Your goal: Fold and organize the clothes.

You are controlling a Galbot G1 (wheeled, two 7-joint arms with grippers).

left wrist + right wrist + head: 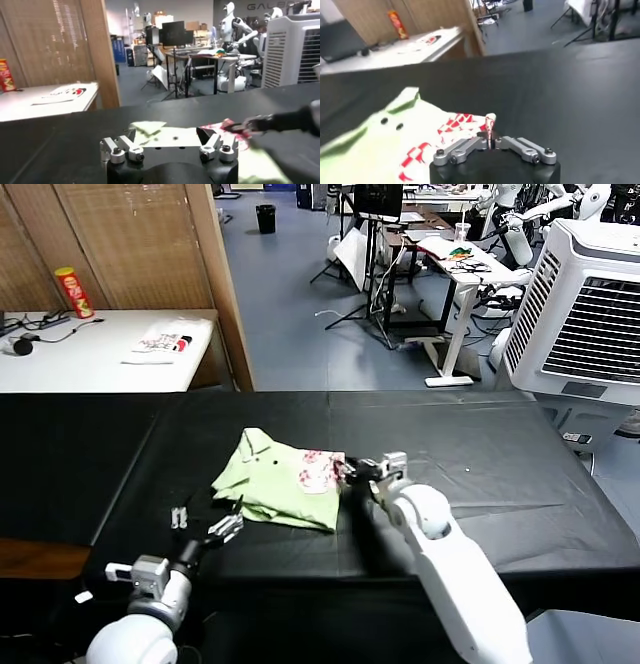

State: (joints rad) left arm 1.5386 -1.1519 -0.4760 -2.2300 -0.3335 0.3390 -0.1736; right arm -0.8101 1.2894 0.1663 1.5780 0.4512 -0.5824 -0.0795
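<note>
One soft shirt [280,489], lying partly folded at the middle of the black table [520,474].
Expect light, limp cloth: your right gripper [352,472] pinches its printed edge between nearly closed fingers; left gripper [226,527] waits wide open, empty, beside the near hem.

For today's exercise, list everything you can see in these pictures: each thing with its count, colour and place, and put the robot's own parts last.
shirt: one, pale green with a pink-and-white patch, partly folded on the middle of the black table.
black table: one, black cover, right in front of the robot.
white table: one, white, behind on the robot's left.
can: one, red and yellow, standing on the white table.
printed bag: one, white with red and black print, lying on the white table.
air cooler: one, white, behind on the robot's right.
left gripper: one, grey, open, near the shirt's front edge, holding nothing.
right gripper: one, grey, pinching the shirt's patch edge.
</note>
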